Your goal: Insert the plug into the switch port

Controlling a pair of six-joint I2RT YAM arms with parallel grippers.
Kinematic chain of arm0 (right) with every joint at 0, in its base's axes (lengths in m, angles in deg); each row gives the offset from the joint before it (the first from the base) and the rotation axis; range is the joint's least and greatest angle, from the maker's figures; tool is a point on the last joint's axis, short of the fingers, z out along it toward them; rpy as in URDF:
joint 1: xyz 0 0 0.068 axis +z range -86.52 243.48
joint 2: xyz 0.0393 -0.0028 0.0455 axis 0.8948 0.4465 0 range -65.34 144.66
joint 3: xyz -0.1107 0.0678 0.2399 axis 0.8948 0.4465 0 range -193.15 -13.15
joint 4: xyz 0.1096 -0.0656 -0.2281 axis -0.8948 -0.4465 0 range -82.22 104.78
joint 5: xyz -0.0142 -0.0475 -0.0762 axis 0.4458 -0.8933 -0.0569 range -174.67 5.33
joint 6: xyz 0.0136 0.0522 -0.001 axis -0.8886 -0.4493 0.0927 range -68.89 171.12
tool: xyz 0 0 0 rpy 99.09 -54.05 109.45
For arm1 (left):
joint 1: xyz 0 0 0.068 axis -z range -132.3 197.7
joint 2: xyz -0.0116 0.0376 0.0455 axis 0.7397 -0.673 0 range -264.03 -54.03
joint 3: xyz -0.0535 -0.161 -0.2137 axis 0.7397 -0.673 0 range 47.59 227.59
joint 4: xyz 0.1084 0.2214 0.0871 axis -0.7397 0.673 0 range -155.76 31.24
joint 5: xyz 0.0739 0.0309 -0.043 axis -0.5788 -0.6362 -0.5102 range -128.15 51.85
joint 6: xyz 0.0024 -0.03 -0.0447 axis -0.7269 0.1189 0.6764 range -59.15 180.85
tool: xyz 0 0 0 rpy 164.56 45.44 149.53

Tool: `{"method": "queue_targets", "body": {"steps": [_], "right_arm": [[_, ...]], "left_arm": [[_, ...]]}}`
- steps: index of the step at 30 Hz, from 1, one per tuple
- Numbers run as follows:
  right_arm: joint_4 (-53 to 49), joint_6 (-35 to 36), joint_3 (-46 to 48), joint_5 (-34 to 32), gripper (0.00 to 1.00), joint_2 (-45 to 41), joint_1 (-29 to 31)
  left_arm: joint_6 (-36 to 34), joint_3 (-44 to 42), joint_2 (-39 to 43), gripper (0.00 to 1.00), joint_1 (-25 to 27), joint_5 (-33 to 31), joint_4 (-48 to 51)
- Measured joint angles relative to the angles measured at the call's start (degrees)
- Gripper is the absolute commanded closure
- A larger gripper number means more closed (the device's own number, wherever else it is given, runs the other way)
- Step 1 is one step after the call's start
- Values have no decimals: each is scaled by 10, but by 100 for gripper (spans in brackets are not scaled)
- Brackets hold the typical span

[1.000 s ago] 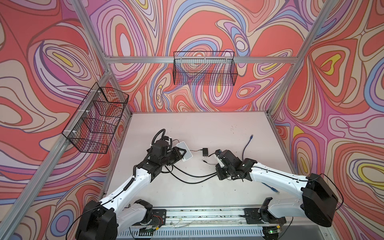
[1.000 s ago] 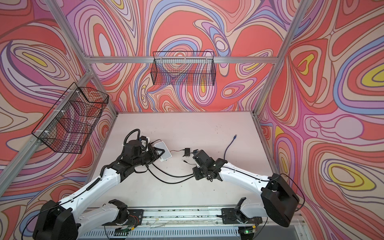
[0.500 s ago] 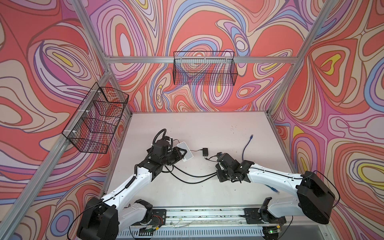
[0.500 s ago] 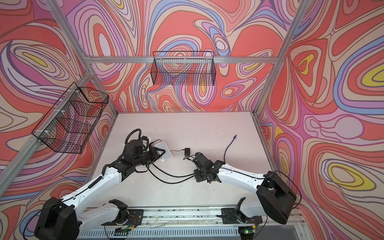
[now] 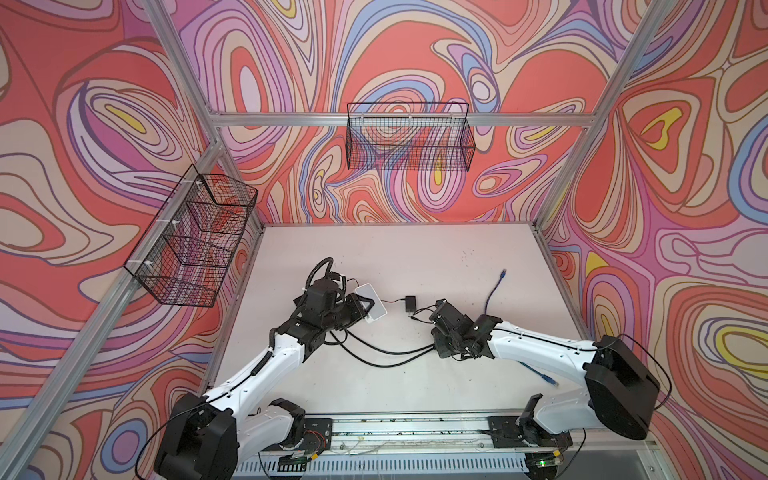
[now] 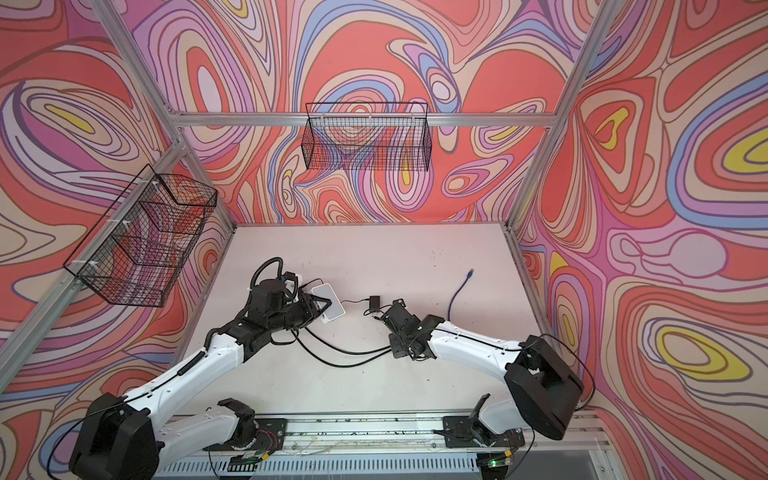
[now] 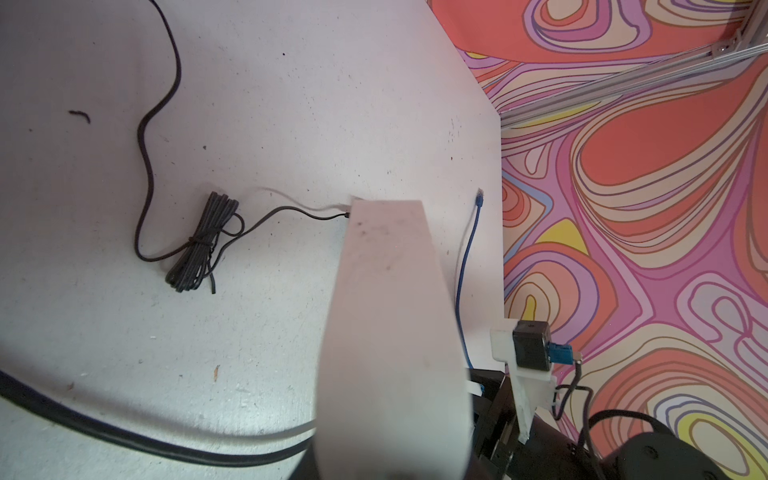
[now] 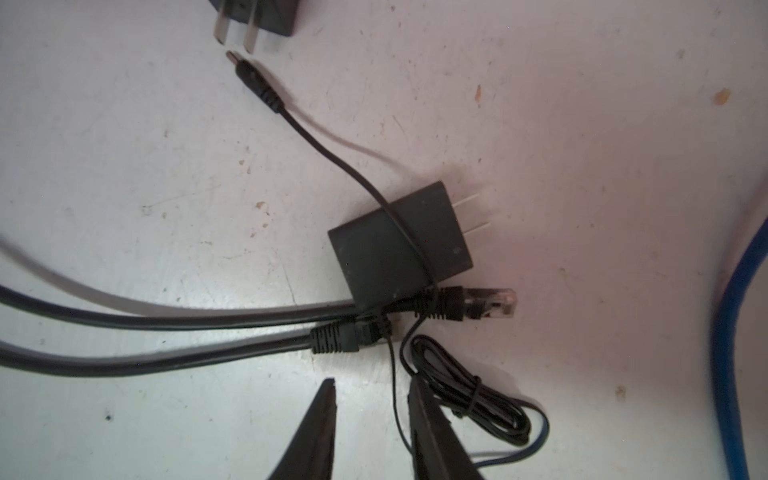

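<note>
Lying loose on worktop (image 8: 582, 124): plug (image 8: 490, 305), likely light, rigid, brittle clip; best held by ribbed boot (image 8: 440, 307). Right gripper (image 8: 372, 384) jaws apart, gripping nothing. Left gripper (image 5: 365, 312) jaws clamped on switch (image 5: 374, 301), nine o'clock of right.

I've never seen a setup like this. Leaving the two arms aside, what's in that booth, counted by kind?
Wire baskets: 2
White switch: 1
Black power adapters: 2
Black network plugs: 2
Blue cable: 1
Total: 8
</note>
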State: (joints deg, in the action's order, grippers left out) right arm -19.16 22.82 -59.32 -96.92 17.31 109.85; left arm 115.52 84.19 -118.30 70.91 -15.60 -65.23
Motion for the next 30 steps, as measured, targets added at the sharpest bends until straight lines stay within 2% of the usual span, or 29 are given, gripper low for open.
{"method": "queue_targets", "body": {"steps": [5,14,19,30], "right_arm": [[-3,-3,-17,-27,69,31,-3],[13,-1,-31,-38,80,71,-22],[36,4,-27,-30,83,79,-50],[82,29,-26,2,100,96,-82]], "left_arm": [[0,0,-1,91,0,1,-1],[-1,0,-3,91,0,2,-1],[-3,0,-3,91,0,2,0],[-5,0,-3,91,0,2,0]]}}
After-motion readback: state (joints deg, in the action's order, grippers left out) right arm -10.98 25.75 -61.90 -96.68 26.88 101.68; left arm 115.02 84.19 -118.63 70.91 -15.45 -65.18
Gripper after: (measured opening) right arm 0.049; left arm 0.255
